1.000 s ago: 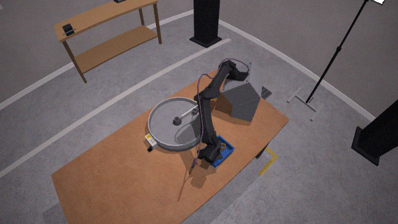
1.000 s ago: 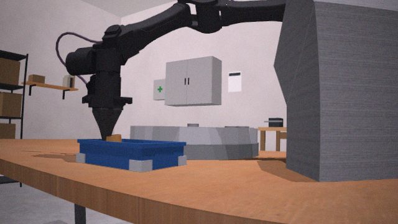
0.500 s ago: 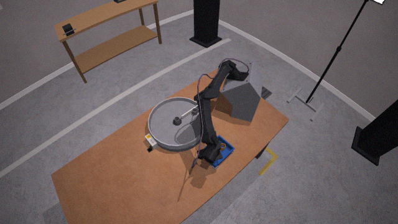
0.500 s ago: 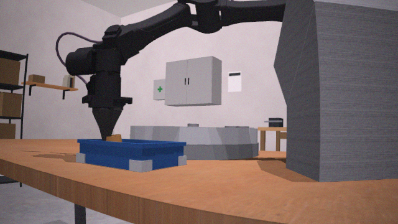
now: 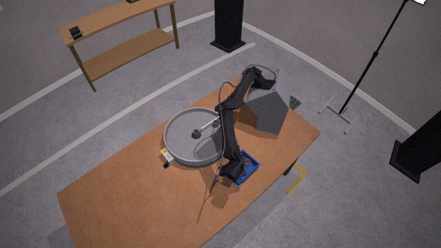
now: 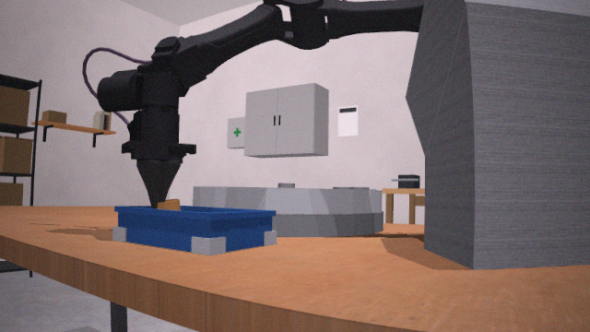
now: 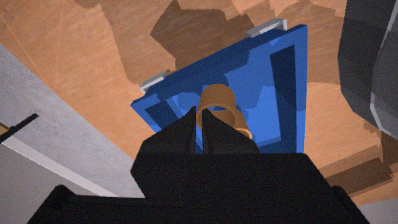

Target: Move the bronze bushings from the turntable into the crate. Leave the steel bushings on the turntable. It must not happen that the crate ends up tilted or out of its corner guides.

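End effector (image 7: 202,131) is clenched on the wall of a bronze bushing (image 7: 217,106), held directly over the blue crate (image 7: 287,90), partly below its rim. The bushing is a short smooth tube, bore axis tilted. Two grey steel bushings (image 5: 196,133) lie on the turntable (image 5: 172,151) beside the crate.

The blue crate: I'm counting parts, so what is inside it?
Inside the blue crate: one bronze bushing clamped in the gripper jaws, and another bronze ring beside it. The gripper body covers the crate's near end.
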`<move>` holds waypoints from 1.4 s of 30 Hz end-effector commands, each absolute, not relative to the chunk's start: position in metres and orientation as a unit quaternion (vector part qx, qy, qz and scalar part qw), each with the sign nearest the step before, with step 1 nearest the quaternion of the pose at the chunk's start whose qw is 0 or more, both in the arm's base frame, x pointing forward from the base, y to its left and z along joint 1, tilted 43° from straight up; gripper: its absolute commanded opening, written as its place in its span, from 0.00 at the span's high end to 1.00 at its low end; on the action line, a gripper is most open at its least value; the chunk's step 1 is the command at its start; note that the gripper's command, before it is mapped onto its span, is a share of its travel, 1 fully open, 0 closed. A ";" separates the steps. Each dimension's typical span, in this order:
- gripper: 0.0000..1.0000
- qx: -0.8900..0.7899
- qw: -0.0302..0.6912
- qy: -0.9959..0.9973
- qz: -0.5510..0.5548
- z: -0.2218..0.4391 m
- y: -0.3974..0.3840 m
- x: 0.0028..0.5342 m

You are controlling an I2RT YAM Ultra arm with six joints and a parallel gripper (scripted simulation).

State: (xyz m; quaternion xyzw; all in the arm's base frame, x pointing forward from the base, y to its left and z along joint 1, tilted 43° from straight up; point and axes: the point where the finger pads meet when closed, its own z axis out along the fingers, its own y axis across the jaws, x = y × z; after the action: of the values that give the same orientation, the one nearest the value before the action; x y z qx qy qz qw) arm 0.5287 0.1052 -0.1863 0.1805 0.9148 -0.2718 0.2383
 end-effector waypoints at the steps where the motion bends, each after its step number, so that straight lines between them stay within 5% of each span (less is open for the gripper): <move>1: 1.00 0.171 0.261 0.915 -0.257 -0.171 0.128 0.539; 42: 1.00 0.171 0.262 0.915 -0.257 -0.169 0.119 0.542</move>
State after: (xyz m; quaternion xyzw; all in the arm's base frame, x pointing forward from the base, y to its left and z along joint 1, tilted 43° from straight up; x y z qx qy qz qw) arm 0.5356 0.0942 -0.1868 0.1860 0.9134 -0.2696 0.2415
